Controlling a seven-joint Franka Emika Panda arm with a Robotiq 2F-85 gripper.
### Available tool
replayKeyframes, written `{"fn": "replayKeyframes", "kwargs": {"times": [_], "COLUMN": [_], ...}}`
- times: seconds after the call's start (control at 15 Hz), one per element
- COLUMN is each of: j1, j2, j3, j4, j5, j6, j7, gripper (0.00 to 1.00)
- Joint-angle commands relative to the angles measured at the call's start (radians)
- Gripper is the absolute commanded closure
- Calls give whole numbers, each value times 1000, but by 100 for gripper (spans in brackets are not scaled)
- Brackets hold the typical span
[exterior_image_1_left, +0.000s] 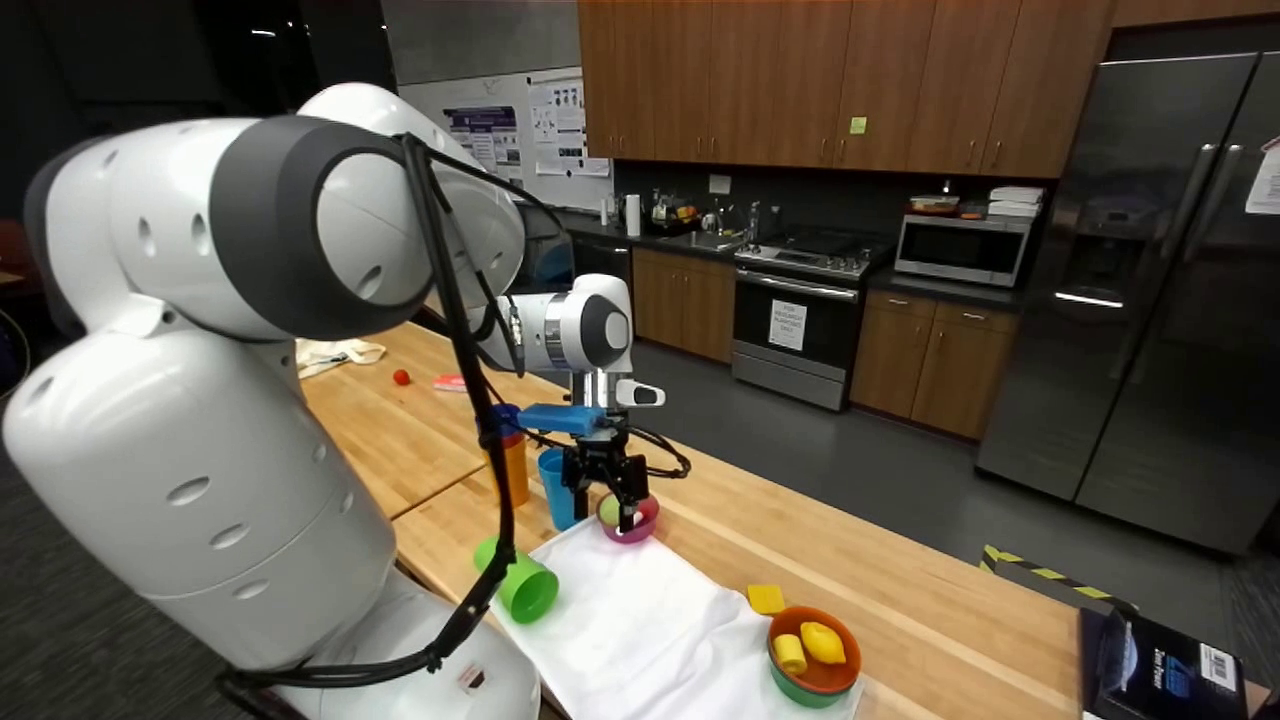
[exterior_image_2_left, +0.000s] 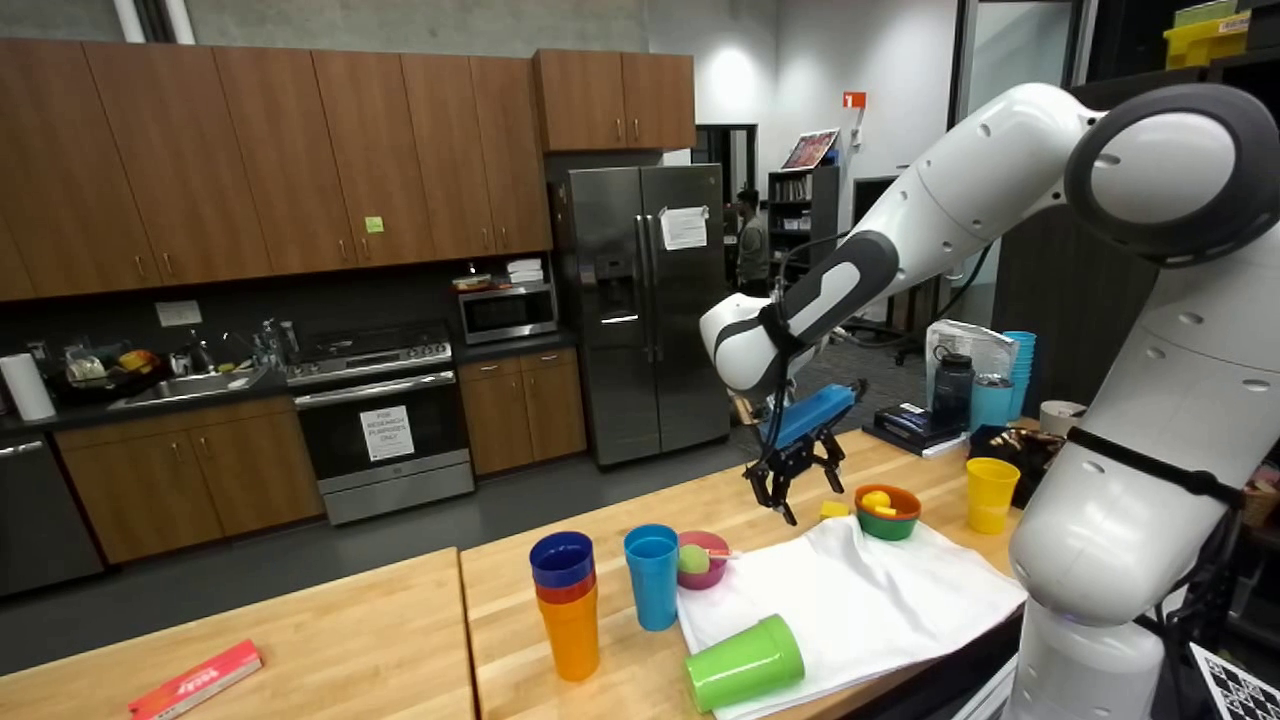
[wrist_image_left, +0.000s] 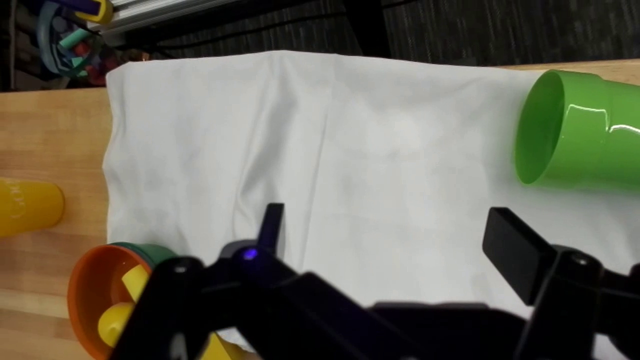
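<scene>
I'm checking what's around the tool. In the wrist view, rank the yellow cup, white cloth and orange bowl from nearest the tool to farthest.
1. White cloth: below the open tool.
2. Orange bowl: at the picture's lower left.
3. Yellow cup: at the picture's left edge, off the cloth.

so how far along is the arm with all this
Looks done: a yellow lemon and a short yellow cylinder sit in the round orange bowl. In hand: nothing; the black two-fingered gripper stands open above the wrinkled white cloth. Possibly left: the bright green tumbler lying on its side at the cloth's edge, and the flat yellow block outside the bowl.
</scene>
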Motion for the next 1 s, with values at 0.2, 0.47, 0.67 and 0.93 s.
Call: {"fn": "replayKeyframes", "kwargs": {"times": [0.2,0.47,0.67,0.93], "j1": [7,9,11,17], "j2": [6,14,19,-6], "j3": [-7,-4,-2,-12], "j4": [7,11,10,-9], "j5": [-1,-10,-15,19], "j6": [-5,-17,-15,-8], "j7": [1,3,15,-15], "gripper": [0,0,0,0]}}
